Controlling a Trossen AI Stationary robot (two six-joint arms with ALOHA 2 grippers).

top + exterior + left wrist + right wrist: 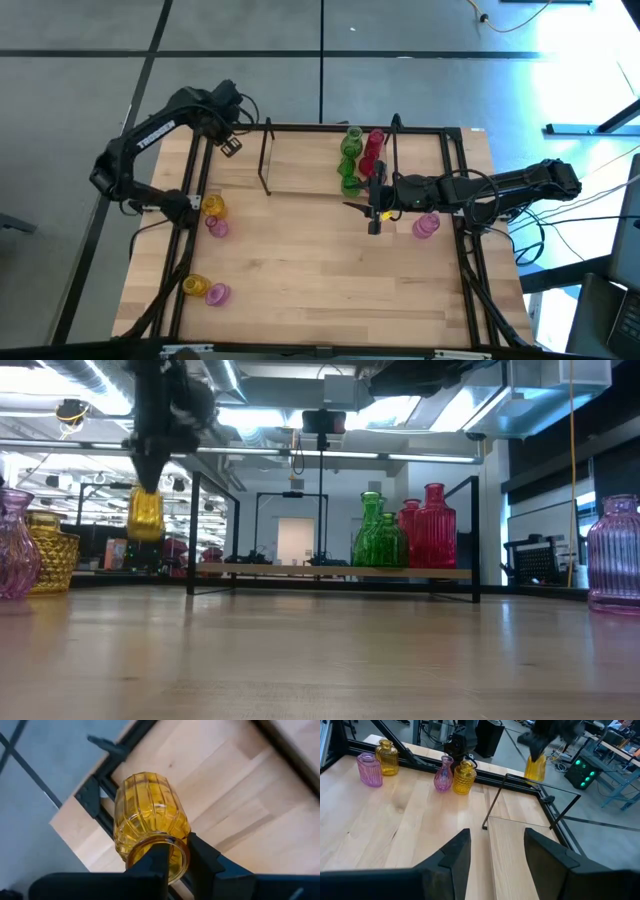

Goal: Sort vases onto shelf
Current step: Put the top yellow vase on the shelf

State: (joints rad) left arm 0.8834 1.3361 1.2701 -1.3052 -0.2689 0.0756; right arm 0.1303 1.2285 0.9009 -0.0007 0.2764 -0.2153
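Note:
A yellow vase (145, 512) hangs in the air off the shelf's left end, with my left gripper (148, 472) shut on its top; the right wrist view shows the yellow vase (536, 767) clear of the table. The shelf (305, 165) is a low wood board between black uprights at the table's far side. Green vases (350, 160) and red vases (372, 150) stand on its right end. My right gripper (372, 215) waits open just in front of that end, its fingers (455, 855) holding nothing. My left gripper holds the yellow vase by the rim of its mouth (182, 851). One finger (152, 860) reaches into the mouth and the other finger (202, 857) is outside the neck. The fingers come from above, pointing steeply down. The vase hangs below them, near upright and lifted clear.
A yellow vase (213, 206) and a pink vase (217, 228) stand at the table's left side. Another yellow vase (196, 286) and pink vase (218, 294) stand near its front left. A pink vase (426, 226) stands at the right. The table's middle is bare wood.

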